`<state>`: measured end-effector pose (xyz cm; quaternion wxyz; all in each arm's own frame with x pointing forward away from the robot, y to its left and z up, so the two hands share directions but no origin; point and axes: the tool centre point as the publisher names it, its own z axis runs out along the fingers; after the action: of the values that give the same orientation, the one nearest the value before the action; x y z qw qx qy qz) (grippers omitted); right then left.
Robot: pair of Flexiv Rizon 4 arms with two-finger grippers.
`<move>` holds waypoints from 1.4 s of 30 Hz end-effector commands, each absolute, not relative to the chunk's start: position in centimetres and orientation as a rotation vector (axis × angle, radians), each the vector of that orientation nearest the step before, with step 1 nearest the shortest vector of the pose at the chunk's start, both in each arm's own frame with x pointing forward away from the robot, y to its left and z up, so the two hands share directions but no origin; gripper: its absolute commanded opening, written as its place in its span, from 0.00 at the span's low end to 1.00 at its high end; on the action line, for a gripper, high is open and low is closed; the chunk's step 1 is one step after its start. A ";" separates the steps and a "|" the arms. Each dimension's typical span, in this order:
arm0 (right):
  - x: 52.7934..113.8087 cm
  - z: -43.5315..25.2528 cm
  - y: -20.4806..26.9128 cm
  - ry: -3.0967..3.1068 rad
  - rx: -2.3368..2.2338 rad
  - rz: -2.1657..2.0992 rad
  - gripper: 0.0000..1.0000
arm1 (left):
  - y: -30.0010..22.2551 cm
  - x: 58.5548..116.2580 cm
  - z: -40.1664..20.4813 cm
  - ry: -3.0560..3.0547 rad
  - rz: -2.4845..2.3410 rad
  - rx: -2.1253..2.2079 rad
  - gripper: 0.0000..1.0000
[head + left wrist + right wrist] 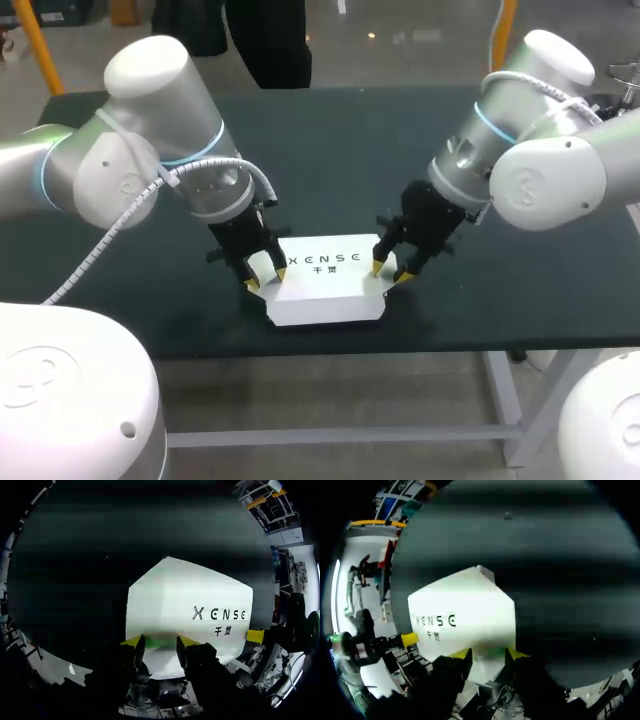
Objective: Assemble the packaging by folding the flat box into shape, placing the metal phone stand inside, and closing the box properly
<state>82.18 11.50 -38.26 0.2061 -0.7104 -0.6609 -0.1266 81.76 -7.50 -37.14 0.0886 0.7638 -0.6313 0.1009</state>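
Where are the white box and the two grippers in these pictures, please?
white box (325, 295), head view, top face.
left gripper (266, 279), head view, its lower end.
right gripper (390, 272), head view, its lower end.

Left wrist view. The white box (185, 605) lies on the dark table (75, 580). I see my left gripper (160, 642) with its yellow tips apart, straddling the box's near edge. My right gripper (255, 636) shows one yellow tip at the box's far side.
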 end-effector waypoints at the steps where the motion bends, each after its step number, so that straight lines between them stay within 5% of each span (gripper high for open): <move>1: 82.2 -38.2 11.4 -1.829 -1.962 -0.360 0.48 | -7.8 81.9 -37.5 -1.876 0.303 2.279 0.45; 16: 82.3 -38.0 11.4 -1.827 -1.958 -0.360 0.60 | -7.8 82.1 -37.5 -1.868 0.304 2.277 0.45; 30: 82.3 -38.0 11.4 -1.827 -1.958 -0.360 0.53 | -7.8 82.1 -37.5 -1.868 0.304 2.277 0.35; 37: 82.1 -38.1 11.5 -1.847 -1.966 -0.385 0.76 | -7.8 82.0 -37.5 -1.872 0.314 2.275 0.41; 42: 82.1 -38.2 11.7 -1.862 -1.952 -0.407 0.78 | -7.8 82.0 -37.9 -1.874 0.321 2.271 0.45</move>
<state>82.35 11.64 -37.94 0.2073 -0.7000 -0.6682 -0.1432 82.03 -7.60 -37.21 0.0909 0.7638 -0.6300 0.1065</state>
